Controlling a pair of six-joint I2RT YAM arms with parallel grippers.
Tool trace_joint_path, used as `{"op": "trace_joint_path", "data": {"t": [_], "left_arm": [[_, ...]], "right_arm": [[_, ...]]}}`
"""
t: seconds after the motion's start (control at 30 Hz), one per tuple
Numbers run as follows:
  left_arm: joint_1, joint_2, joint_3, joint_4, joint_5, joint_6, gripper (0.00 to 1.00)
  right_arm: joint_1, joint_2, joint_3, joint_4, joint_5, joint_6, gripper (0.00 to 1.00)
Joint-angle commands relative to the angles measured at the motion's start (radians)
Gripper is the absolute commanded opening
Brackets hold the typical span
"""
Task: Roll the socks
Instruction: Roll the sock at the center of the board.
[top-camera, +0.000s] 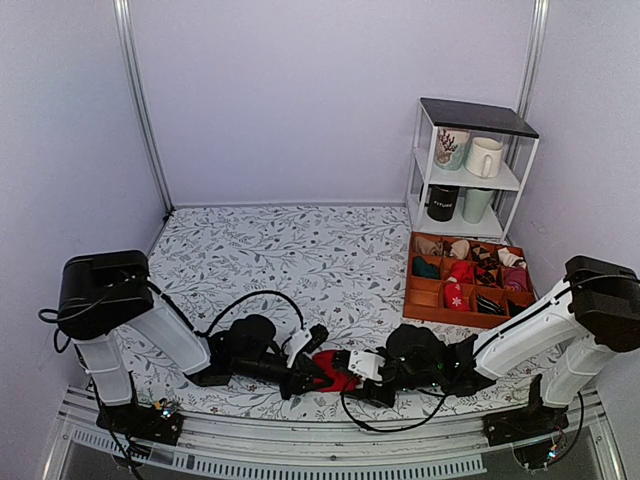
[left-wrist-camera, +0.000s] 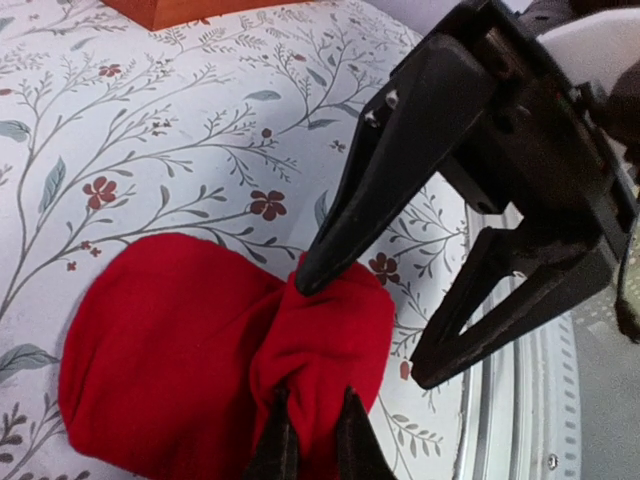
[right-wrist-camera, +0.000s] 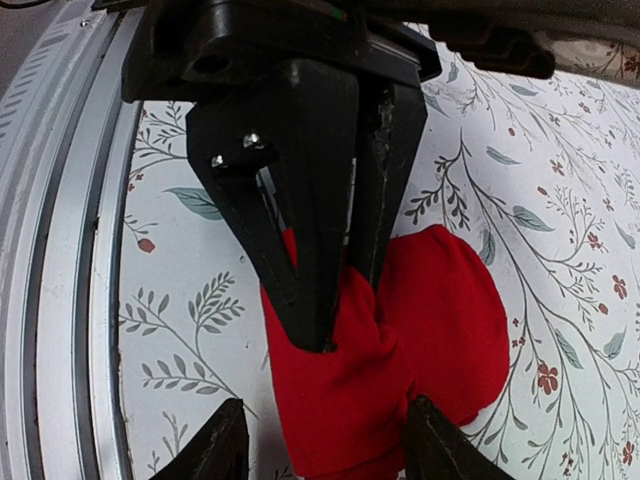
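Note:
The plain red socks (top-camera: 337, 376) lie bunched on the floral cloth near the table's front edge, between my two grippers. In the left wrist view the socks (left-wrist-camera: 160, 340) form a rounded lump, and my left gripper (left-wrist-camera: 314, 398) is shut on a fold of the narrower end. My right gripper (right-wrist-camera: 325, 405) is open, with its fingers on either side of that same end of the socks (right-wrist-camera: 450, 310). One right fingertip (left-wrist-camera: 310, 280) touches the fabric and the other is above the cloth beside it. No white mark shows.
An orange divided tray (top-camera: 424, 300) with several sock bundles sits at the right. A white shelf (top-camera: 425, 170) with mugs stands behind it. A metal rail (top-camera: 330, 445) runs along the near edge, close to the grippers. Black cables (top-camera: 255, 297) loop by the arms.

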Motion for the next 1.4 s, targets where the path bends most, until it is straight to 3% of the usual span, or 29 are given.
{"op": "trace_joint_path", "data": {"t": [0.0, 0.2, 0.27, 0.33, 0.43, 0.6, 0.73, 0.97, 1.2, 1.3, 1.37], "left_arm": [[0.004, 0.092, -0.054, -0.302, -0.01, -0.011, 0.0], [0.007, 0.076, -0.057, -0.287, -0.007, -0.004, 0.0], [0.006, 0.05, -0.066, -0.268, -0.02, 0.016, 0.27], [0.004, 0.0, -0.088, -0.231, -0.043, 0.047, 0.47], [-0.004, -0.113, -0.144, -0.167, -0.098, 0.118, 0.54], [-0.063, -0.319, -0.239, -0.057, -0.223, 0.295, 0.56], [-0.113, -0.382, -0.248, -0.035, -0.281, 0.424, 0.59], [-0.121, -0.294, -0.194, 0.014, -0.25, 0.503, 0.6], [-0.139, -0.197, -0.132, 0.026, -0.201, 0.52, 0.56], [-0.144, -0.168, -0.12, 0.021, -0.193, 0.516, 0.51], [-0.146, -0.156, -0.117, 0.015, -0.184, 0.508, 0.42]], "right_arm": [[0.008, 0.052, 0.032, 0.005, -0.018, -0.001, 0.51], [0.008, 0.093, 0.06, -0.062, -0.034, 0.053, 0.23], [0.005, 0.099, 0.065, -0.086, -0.051, 0.078, 0.17], [0.003, 0.098, 0.072, -0.118, -0.073, 0.113, 0.14], [-0.009, 0.085, 0.083, -0.18, -0.127, 0.169, 0.14], [-0.054, 0.076, 0.153, -0.359, -0.246, 0.22, 0.13], [-0.098, 0.096, 0.219, -0.482, -0.359, 0.27, 0.14], [-0.145, 0.181, 0.334, -0.649, -0.447, 0.272, 0.14], [-0.173, 0.241, 0.396, -0.708, -0.525, 0.292, 0.14], [-0.182, 0.258, 0.408, -0.727, -0.539, 0.303, 0.14], [-0.188, 0.266, 0.411, -0.734, -0.546, 0.31, 0.14]]}}
